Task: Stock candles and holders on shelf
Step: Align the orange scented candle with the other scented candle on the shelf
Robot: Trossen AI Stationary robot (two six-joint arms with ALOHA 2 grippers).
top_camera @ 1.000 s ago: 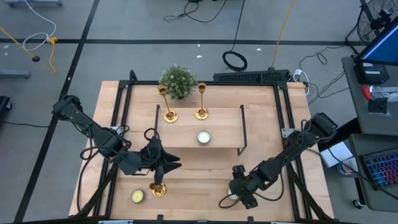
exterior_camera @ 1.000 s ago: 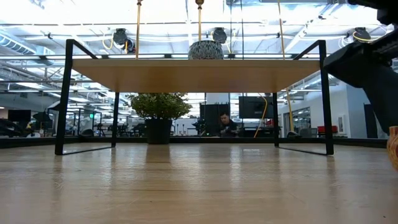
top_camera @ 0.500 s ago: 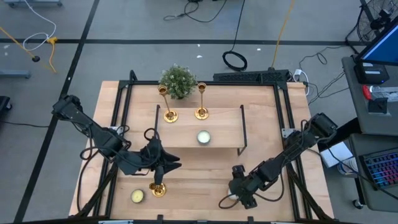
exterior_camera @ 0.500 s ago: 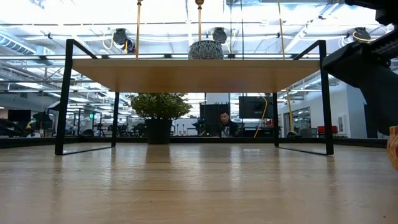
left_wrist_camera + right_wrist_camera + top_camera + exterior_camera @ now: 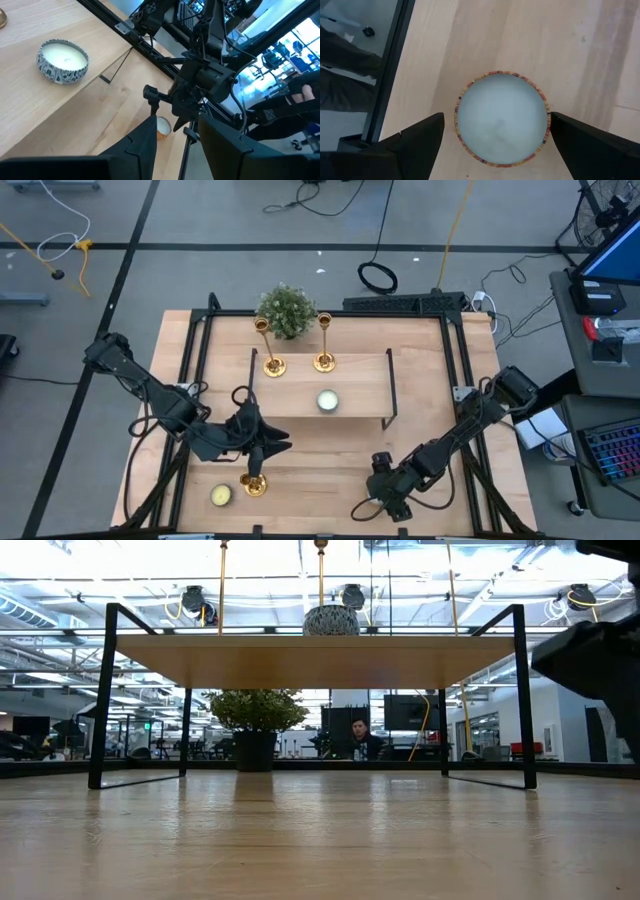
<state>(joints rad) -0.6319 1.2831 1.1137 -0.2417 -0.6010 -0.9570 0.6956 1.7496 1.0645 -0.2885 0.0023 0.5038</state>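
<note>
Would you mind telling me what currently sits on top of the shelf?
On the shelf stand two gold holders and one patterned candle. From above, nothing else shows there; its underside is hidden.

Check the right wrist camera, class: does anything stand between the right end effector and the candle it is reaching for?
Nothing visible does. The right end effector is open, with its fingers on either side of the candle on the bare table. Nothing lies between them.

Two dark jointed arms trail thin black cables, each ending in a matte-black two-fingered pincer [image 5: 495, 145].
</note>
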